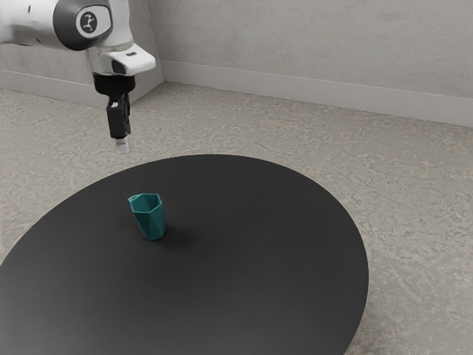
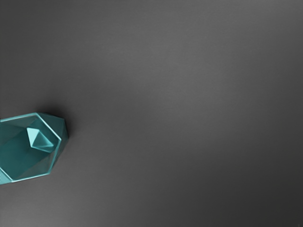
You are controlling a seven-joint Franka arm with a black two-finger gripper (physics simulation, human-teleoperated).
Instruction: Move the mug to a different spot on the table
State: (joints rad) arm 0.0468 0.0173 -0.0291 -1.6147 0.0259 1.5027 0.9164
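One round black surface (image 1: 281,244) lies under one hand (image 1: 120,146); whether the hand is open or closed I cannot tell. One teal mug (image 1: 148,216) stands upright below it, a little aside, apart. It looks light, stiff and smooth; grip across two opposite walls near the rim

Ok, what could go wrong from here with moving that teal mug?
The claw hangs high and off to the side of the mug, so a straight descent would probably miss it or clip its rim and tip it. The mug's faceted walls narrow toward the base, so a grip might slip.
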